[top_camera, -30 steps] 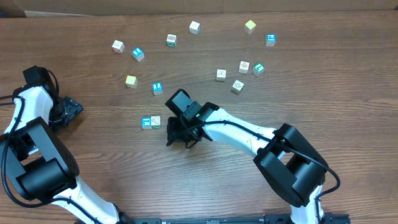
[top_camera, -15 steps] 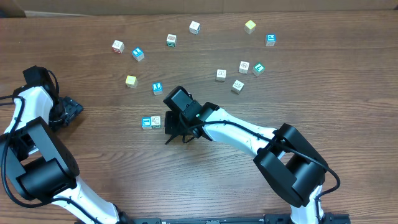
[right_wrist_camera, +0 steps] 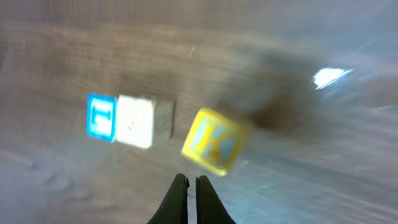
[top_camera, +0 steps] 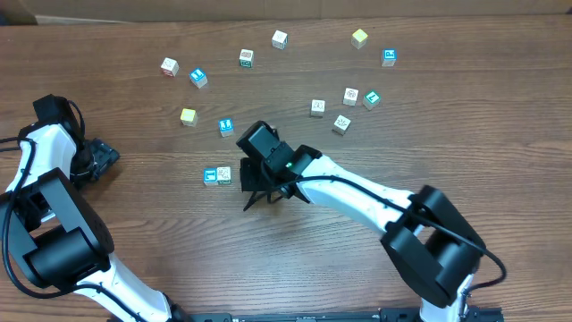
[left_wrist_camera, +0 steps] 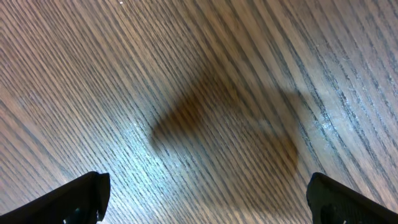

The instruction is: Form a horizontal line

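The horizontal line is a blue-faced cube (top_camera: 210,176) (right_wrist_camera: 101,116) with a white printed cube (top_camera: 223,174) (right_wrist_camera: 140,121) touching its right side. In the right wrist view a yellow cube (right_wrist_camera: 213,141) with a blue letter lies tilted a little to the right of the white one. It is hidden under the arm in the overhead view. My right gripper (top_camera: 253,190) (right_wrist_camera: 191,180) is shut and empty, its tips just in front of the yellow cube. My left gripper (top_camera: 100,159) (left_wrist_camera: 208,199) is open over bare wood at the far left.
Loose cubes are scattered across the far half of the table: a blue one (top_camera: 226,126) and a yellow one (top_camera: 188,116) nearest the row, white ones (top_camera: 317,107) (top_camera: 341,123) to the right, and more along the back (top_camera: 280,38) (top_camera: 359,38).
My right gripper nudged left, then back right and slightly up, and its elbow swung right. The blue and white cubes have not moved. The left arm is still.
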Tool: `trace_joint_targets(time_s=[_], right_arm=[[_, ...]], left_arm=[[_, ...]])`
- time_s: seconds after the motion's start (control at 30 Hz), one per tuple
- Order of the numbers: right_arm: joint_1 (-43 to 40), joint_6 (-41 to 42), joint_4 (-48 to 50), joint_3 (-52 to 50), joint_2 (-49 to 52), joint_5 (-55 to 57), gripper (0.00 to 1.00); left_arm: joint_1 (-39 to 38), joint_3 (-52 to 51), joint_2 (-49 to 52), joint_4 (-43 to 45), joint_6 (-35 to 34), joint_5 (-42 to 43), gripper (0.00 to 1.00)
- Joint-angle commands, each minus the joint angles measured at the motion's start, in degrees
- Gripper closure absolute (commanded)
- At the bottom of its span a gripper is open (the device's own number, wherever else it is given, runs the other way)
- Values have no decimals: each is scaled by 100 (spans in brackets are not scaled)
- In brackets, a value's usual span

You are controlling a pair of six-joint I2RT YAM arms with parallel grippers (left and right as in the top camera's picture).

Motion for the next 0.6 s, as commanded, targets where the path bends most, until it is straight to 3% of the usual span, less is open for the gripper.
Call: trace_joint_targets(time_s=[0.0,0.57], right_arm=[[-59,48,-46,-24,-197,1128,96],[-295,474,-343,-33,52,1128,96]], left_arm=[[46,-31,15,7,7,-59,0],[46,-31,15,7,7,-59,0]])
